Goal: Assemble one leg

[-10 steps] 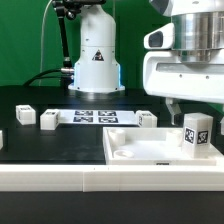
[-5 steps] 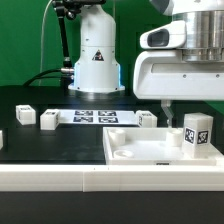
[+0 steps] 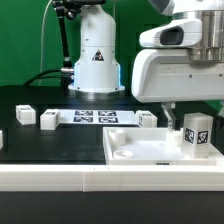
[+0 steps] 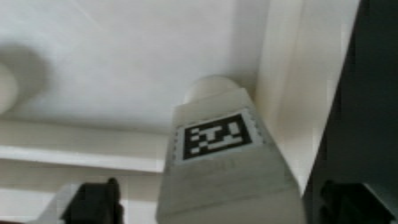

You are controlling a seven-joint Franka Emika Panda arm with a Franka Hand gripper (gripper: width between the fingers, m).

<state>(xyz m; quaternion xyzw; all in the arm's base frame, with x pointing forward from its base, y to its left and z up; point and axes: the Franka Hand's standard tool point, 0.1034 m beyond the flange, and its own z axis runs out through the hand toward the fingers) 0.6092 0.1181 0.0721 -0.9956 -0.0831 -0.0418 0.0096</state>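
Over the last second the arm's white head has turned in the exterior view, while the leg (image 3: 196, 130) has stayed put, standing upright in the right-hand corner of the large white square piece (image 3: 140, 150). That suggests the arm is lining up its fingers to grasp the post, so the grasp looks to be just starting.

The tool (image 3: 172, 113) hangs just above and to the left of the leg's top in the exterior view, with one finger tip showing beside the post. In the wrist view the leg (image 4: 222, 150) runs up between the two dark fingers (image 4: 89, 202), and a gap seems to show on each side of it; the picture is close and soft, so the tool is probably still open and holding nothing, though a light touch cannot be ruled out.

Farther back on the black bench (image 3: 60, 135), three more loose white posts (image 3: 47, 120) and the marker board (image 3: 95, 117) lie untouched.
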